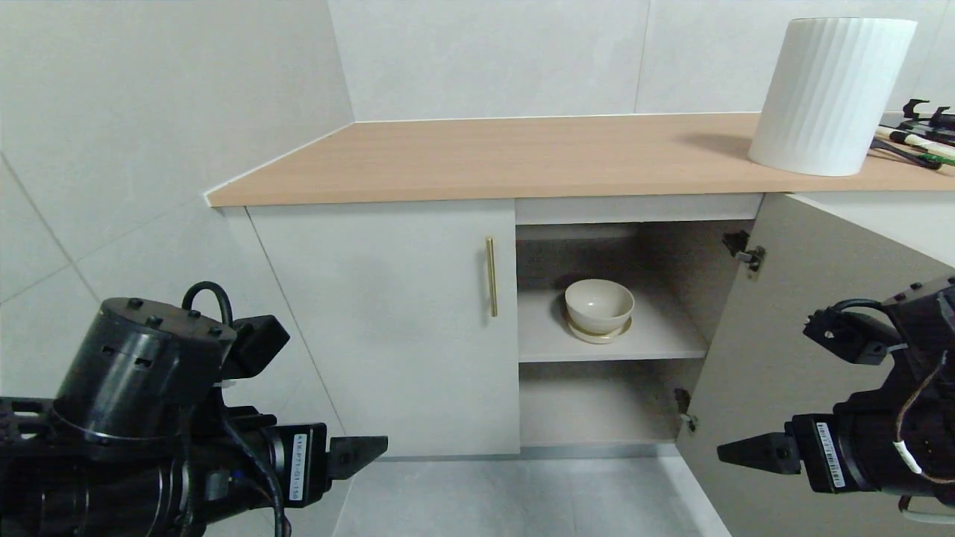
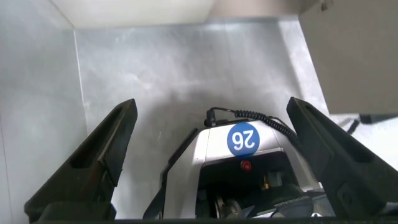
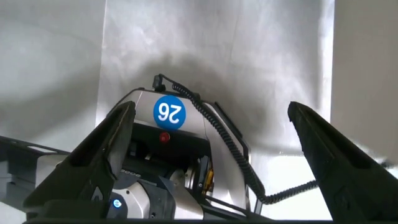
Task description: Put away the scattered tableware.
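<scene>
A cream bowl [image 1: 599, 304] sits nested on a small plate [image 1: 597, 333] on the cabinet's middle shelf [image 1: 656, 339], nearer its front edge and left of centre. Stacking them this way likely saves room and marks them as stowed. The right cabinet door [image 1: 753, 358] stands swung open, which gives access. The left door [image 1: 388, 321] is closed, with a brass handle [image 1: 491, 276]. The left gripper [image 2: 212, 109] and right gripper [image 3: 212, 112] hang low before the cabinet, both with jaws wide and carrying nothing. At the counter's [image 1: 522, 156] right end stand a white ribbed container [image 1: 832, 93] and, beside it, some utensils [image 1: 918, 142], possibly awaiting storage.
</scene>
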### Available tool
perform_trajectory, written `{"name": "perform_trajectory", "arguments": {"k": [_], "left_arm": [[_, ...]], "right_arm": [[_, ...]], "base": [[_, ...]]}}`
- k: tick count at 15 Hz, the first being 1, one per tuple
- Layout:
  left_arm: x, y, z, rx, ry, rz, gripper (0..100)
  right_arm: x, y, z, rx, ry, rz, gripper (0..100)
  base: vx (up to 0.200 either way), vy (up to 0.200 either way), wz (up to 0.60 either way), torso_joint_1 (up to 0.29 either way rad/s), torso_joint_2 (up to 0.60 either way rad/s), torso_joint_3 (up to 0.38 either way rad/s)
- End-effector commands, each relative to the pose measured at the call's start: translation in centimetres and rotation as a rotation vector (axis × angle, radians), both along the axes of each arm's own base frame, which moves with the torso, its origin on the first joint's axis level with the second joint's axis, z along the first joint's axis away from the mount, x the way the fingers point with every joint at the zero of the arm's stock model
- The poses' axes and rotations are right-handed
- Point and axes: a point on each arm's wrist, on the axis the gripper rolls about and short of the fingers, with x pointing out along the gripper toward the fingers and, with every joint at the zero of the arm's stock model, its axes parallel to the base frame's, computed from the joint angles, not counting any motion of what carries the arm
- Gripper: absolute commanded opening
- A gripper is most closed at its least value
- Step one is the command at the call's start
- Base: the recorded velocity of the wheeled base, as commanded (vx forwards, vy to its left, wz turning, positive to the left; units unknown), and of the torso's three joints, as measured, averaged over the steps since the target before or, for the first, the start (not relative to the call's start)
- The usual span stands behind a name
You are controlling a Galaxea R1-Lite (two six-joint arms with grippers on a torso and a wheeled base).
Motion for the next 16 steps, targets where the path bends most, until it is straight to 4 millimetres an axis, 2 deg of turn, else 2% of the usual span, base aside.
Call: {"name": "perform_trajectory", "arguments": {"k": [1,10,14,16], "left_arm": [[0.0,0.0,-0.1,0.002,0.003,0.0,100],[0.2,-0.1,-0.5,0.016,0.016,0.003,100],[0.2,-0.1,-0.5,0.024,0.013,-0.004,100],[0.1,0.0,-0.5,0.024,0.011,-0.005,100]], "right_arm": [[0.2,0.1,-0.4,-0.01,0.017,0.0,100],[0.2,0.1,-0.6,-0.025,0.02,-0.008,100],[-0.4,-0.2,-0.1,-0.021,0.003,0.003,100],[-1.5,-0.8,0.3,-0.049,0.019,0.039,100]], "base": [[-0.2,0.0,0.0,0.002,0.0,0.007],[0.0,0.0,0.0,0.0,0.0,0.0],[0.0,-0.2,0.0,0.001,0.0,0.001],[0.0,-0.2,0.0,0.015,0.0,0.002]]}}
